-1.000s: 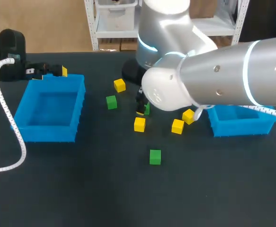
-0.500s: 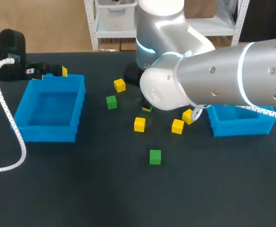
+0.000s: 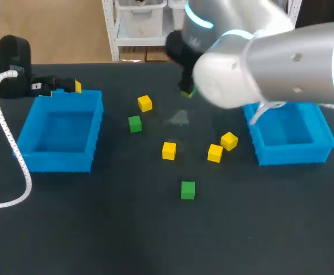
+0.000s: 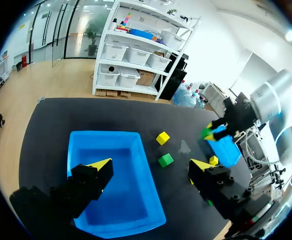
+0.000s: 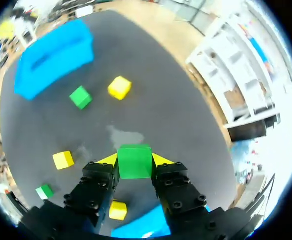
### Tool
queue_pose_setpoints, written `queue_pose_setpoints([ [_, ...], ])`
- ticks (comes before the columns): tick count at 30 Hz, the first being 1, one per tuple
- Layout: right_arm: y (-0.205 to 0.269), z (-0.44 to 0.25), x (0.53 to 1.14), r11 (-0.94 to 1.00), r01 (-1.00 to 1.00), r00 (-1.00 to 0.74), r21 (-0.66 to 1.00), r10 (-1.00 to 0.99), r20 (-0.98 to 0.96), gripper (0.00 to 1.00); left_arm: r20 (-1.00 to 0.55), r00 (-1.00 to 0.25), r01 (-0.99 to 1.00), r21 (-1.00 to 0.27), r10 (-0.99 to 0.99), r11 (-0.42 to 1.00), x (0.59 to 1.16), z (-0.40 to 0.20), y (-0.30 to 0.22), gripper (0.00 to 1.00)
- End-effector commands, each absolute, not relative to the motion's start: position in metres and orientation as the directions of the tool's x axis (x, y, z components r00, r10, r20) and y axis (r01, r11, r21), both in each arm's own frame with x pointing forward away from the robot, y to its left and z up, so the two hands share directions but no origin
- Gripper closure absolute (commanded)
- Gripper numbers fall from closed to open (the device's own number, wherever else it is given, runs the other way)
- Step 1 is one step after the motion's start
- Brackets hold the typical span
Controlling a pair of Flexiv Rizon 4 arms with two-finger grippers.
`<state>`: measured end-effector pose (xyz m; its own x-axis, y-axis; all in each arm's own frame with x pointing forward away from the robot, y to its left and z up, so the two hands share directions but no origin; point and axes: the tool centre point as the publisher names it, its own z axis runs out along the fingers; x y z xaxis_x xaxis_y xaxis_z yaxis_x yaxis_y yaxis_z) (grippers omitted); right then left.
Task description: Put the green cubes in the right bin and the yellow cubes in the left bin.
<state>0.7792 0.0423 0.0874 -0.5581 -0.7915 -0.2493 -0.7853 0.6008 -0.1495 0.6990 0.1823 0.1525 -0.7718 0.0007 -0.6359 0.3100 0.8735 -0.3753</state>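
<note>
My right arm [image 3: 287, 63] comes in from the right side and reaches past the middle to the back of the table, its wrist turned downward. My right gripper [image 5: 134, 161] is clamped on the held green cube [image 3: 189, 90], one yellow-tipped finger pressed to each side face, and the cube hangs off the table surface. A pale smudge [image 5: 123, 135] lies on the mat just ahead of it.

My left gripper [image 4: 150, 164] sits over the middle of the back rim of the left bin [image 3: 58, 160]. Its fingers are spread wide, and the bin lies below and ahead of them.

I count three green cubes. One is in my right fingers. The second green cube [image 3: 134, 124] rests on the table nearer the left bin. The front green cube [image 3: 187, 189] sits alone toward the near edge.

I count four yellow cubes, all on the table between the two bins. The back yellow cube [image 3: 145, 103] stands just behind the second green cube. The centre yellow cube [image 3: 168, 150] is near the middle. The third yellow cube [image 3: 215, 153] and the fourth yellow cube [image 3: 228, 140] sit just beside each other, close to the right bin [image 3: 293, 156].

There are two blue bins, well apart.

In the head view the bulk of my right arm covers the back right of the table and the right bin's far corner. A white coiled cable [image 3: 9, 143] loops along the outer side of the left bin.
</note>
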Motion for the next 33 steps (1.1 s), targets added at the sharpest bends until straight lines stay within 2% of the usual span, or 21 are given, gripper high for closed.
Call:
queue_pose_setpoints([
  [1,-0.011,0.127,0.753,0.687,-0.702,-0.595,-0.187,-0.71,-0.376,1.0,-0.641,-0.768,0.319,-0.382,0.0,0.867,0.699,0.151,0.185,0.0],
  [11,-0.103,0.124,0.736,0.846,-0.501,-0.761,-0.183,-0.531,-0.372,1.0,-0.641,-0.768,0.319,-0.382,0.0,0.867,0.699,0.151,0.185,0.0],
  [21,-0.154,0.069,0.71,0.919,-0.363,-0.886,-0.153,-0.391,-0.248,1.0,-0.641,-0.768,0.319,-0.382,0.0,0.867,0.699,0.151,0.185,0.0],
  [22,-0.155,0.068,0.708,0.92,-0.362,-0.888,-0.152,-0.39,-0.245,0.63,-0.641,-0.768,0.319,-0.382,0.0,0.867,0.699,0.151,0.185,0.0],
  [23,-0.155,0.067,0.708,0.919,-0.363,-0.887,-0.152,-0.391,-0.244,0.0,-0.641,-0.768,0.319,-0.382,0.0,0.867,0.699,0.151,0.185,0.0],
  [33,-0.131,0.102,0.731,0.886,-0.425,-0.826,-0.185,-0.464,-0.322,0.0,-0.641,-0.768,0.319,-0.382,0.0,0.867,0.699,0.151,0.185,0.0],
])
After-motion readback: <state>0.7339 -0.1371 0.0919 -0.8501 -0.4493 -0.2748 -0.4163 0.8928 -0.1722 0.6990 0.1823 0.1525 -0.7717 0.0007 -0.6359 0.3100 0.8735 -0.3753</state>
